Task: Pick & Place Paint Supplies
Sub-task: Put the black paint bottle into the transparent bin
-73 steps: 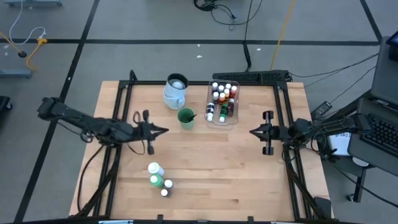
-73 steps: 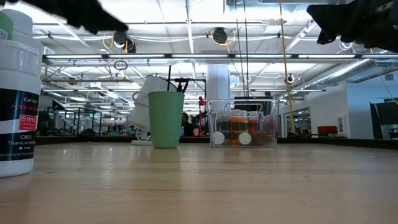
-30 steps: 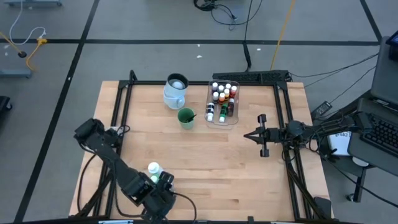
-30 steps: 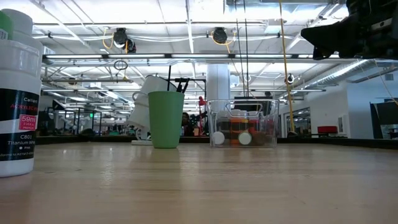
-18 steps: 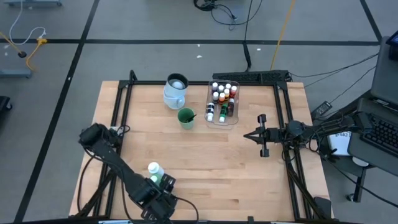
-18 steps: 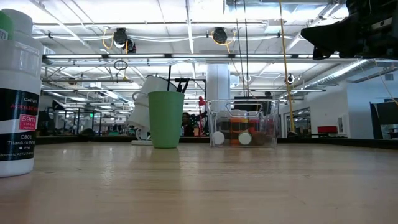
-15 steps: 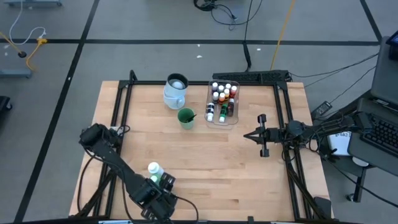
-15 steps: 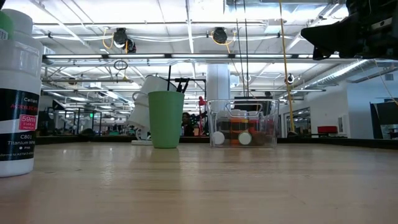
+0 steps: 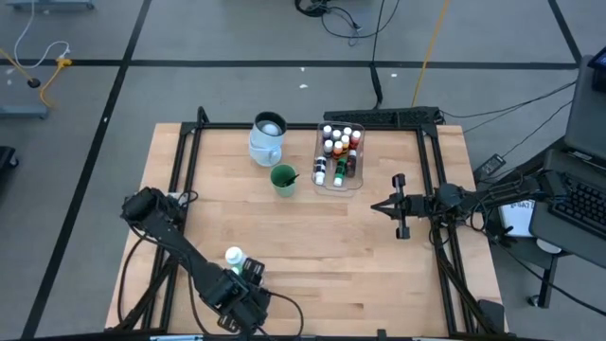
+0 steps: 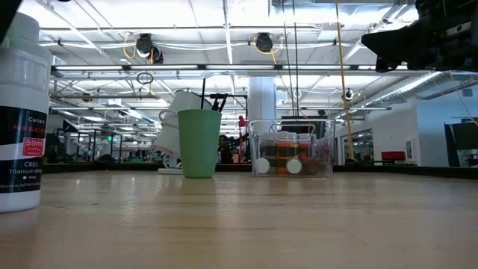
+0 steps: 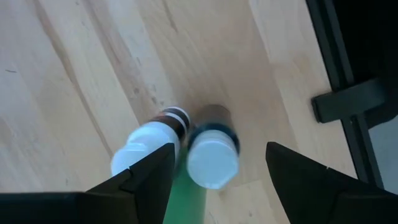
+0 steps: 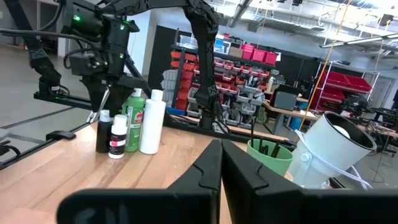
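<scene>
Near the table's front left stand a tall white bottle (image 9: 233, 256), a green bottle (image 12: 132, 121) and two small dark bottles with white caps (image 12: 110, 134). My left gripper (image 9: 248, 275) hangs over them, pointing down and open. In the left wrist view its fingers stand either side of one small white-capped bottle (image 11: 212, 163), above it, with the white bottle (image 11: 144, 148) and the green bottle (image 11: 184, 198) beside one finger. My right gripper (image 9: 381, 206) waits shut at the table's right, held level.
At the far middle, a clear tub (image 9: 339, 156) holds several tiny paint bottles. Beside it are a green cup (image 9: 283, 178) with dark brush handles (image 12: 253, 134) and a pale-blue jug (image 9: 268, 138). A black frame rail (image 11: 348, 106) runs along the table's edge near the bottles.
My left gripper has come down toward the group of bottles at the near left and has tipped to point more straight down. In the low view it now covers the green bottle's cap behind the white bottle. The bottles have not moved.
</scene>
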